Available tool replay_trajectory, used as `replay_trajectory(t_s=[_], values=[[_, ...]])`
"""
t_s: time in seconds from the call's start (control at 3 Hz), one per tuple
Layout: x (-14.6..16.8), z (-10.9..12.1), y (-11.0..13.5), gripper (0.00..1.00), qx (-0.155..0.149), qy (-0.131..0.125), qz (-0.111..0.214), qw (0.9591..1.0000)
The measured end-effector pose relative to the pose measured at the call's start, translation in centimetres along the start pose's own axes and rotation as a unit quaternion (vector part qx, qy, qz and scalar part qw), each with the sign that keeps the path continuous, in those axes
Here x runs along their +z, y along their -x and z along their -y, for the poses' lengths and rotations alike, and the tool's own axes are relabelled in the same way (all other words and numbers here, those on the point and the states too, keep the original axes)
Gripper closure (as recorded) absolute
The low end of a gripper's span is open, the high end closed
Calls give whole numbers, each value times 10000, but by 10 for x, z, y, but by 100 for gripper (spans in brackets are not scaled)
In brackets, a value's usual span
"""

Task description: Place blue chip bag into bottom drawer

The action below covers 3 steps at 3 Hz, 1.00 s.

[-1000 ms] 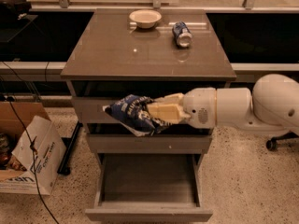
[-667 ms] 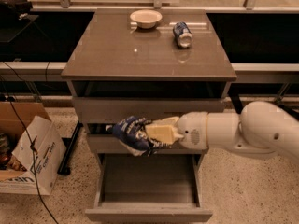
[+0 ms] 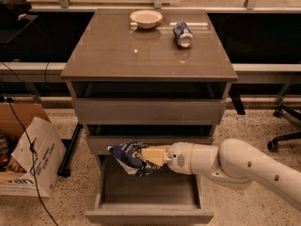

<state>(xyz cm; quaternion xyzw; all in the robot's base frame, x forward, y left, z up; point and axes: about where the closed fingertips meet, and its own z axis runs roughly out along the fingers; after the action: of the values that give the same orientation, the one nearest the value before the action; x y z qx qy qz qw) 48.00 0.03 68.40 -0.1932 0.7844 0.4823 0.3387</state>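
Observation:
The blue chip bag (image 3: 128, 156) is dark blue with white lettering and hangs in front of the middle drawer's face, just above the open bottom drawer (image 3: 148, 216). My gripper (image 3: 146, 157) reaches in from the right on a white arm and is shut on the bag's right side. The bottom drawer is pulled out, and its inside shows no contents. The bag sits over the drawer's back left part.
A white bowl (image 3: 146, 18) and a blue-and-silver can (image 3: 183, 34) lie on the cabinet top (image 3: 141, 55). A cardboard box (image 3: 23, 149) and cables stand on the floor at the left. An office chair base (image 3: 284, 131) is at the right.
My gripper has moved down and a little left with the bag, from the top drawer's level to just above the open bottom drawer.

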Motion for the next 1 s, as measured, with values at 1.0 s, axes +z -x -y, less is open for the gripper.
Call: replay_trajectory(t_s=[1.0], values=[[12, 61, -32, 100, 273, -389, 19, 9989]])
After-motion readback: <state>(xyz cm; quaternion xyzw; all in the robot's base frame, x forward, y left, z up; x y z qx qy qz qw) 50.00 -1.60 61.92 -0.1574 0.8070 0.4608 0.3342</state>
